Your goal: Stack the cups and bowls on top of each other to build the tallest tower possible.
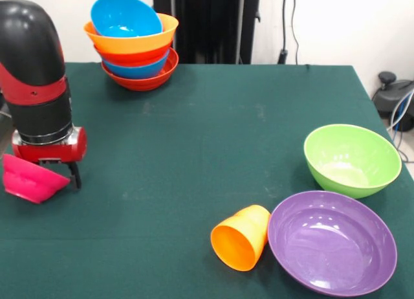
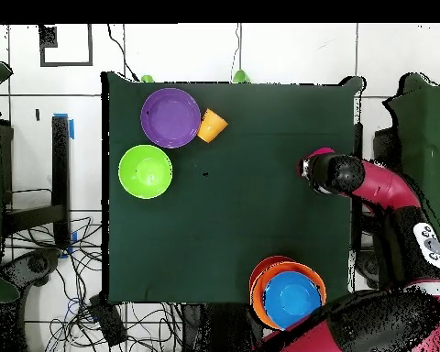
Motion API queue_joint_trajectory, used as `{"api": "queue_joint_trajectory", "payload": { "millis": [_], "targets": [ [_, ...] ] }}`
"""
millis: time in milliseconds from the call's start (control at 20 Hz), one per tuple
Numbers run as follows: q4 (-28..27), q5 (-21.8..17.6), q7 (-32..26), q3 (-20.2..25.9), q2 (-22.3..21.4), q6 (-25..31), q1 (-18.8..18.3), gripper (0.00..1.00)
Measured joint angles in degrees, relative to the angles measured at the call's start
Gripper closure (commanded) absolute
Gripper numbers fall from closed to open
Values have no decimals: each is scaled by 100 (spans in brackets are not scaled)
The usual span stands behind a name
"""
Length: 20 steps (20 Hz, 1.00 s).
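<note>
The tower (image 1: 134, 43) stands at the table's far left corner: a red-orange bowl at its base, then blue, red-orange and wide orange bowls, with a blue bowl tilted on top; it also shows in the overhead view (image 2: 288, 293). My gripper (image 1: 61, 179) is low at the table's left edge, shut on the rim of a small magenta bowl (image 1: 29, 178) that hangs tilted; it shows from above too (image 2: 308, 169). The orange cup (image 1: 240, 237) lies on its side against the purple bowl (image 1: 332, 242). A green bowl (image 1: 352, 159) stands upright behind the purple one.
The green table cloth (image 1: 207, 137) spreads between the tower and the bowls at the near right. The black pedestal (image 1: 207, 24) stands behind the far edge. Cables and a grey object (image 1: 394, 98) lie beyond the right edge.
</note>
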Motion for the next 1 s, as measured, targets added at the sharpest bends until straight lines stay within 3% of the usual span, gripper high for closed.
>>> {"api": "queue_joint_trajectory", "payload": {
  "millis": [300, 350, 1000],
  "targets": [
    [-20, 0, 0, -98, 11, -165, 41, 0],
    [-22, 5, 0, -126, -9, -302, 56, 100],
    [-121, 0, 0, -338, -137, -366, 154, 100]
  ]
}}
